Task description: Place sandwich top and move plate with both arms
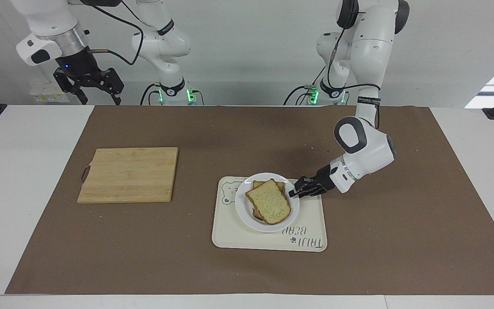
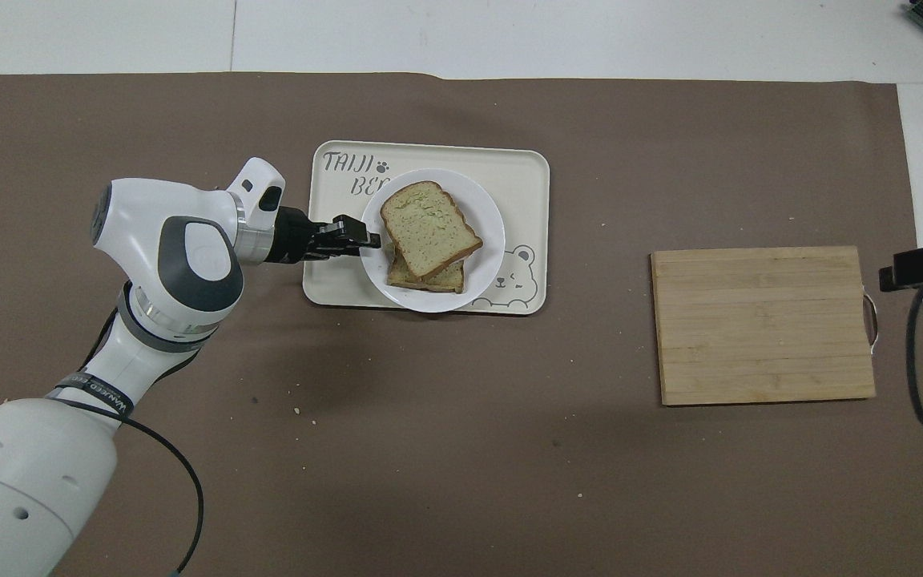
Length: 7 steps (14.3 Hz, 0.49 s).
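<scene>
Tray [image 1: 247, 240] carries the plate [image 1: 243, 212], sandwich top [image 1: 268, 207] stacked on it. Your left gripper [image 1: 293, 192] sits at the plate rim; can't tell if jaws still pinch. Right gripper [image 1: 97, 96] waits, spread. Placing step; next, make sure of the release and back off.

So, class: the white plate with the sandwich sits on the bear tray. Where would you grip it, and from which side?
Grip the plate by its thin raised rim, at the edge toward the left arm's end of the table, coming in low and sideways. The sandwich top covers the middle, so only the rim is free. The left tool is already at that edge.
</scene>
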Available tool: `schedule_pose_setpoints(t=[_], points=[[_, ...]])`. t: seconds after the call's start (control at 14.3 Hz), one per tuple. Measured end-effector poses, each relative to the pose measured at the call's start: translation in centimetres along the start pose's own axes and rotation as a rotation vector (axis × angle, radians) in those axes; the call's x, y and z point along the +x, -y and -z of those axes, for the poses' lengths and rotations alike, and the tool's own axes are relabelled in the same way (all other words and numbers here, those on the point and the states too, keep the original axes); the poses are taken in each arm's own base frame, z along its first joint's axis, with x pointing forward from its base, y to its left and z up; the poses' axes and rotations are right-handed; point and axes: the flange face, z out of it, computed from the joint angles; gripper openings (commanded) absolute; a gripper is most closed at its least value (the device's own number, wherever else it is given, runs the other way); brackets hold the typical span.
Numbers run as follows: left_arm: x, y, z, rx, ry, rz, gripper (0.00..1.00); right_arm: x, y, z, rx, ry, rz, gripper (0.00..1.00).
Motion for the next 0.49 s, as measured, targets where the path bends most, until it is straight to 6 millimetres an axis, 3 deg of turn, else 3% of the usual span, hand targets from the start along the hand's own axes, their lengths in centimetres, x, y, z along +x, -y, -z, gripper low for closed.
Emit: schedule_pose_setpoints(t=[0.07, 0.28, 0.49], points=[[0.5, 0.0, 1.0, 0.031, -0.01, -0.013, 1.0, 0.0, 0.0, 0.0, 0.0, 0.0, 0.0, 1.0], [1.5, -0.7, 5.0, 0.161, -0.042, -0.114, 1.0, 0.0, 0.0, 0.0, 0.0, 0.0, 0.0, 1.0], [1.1, -1.6, 9.3, 0.302, -0.013, -0.233, 1.0, 0.0, 0.0, 0.0, 0.0, 0.0, 0.0, 1.0]])
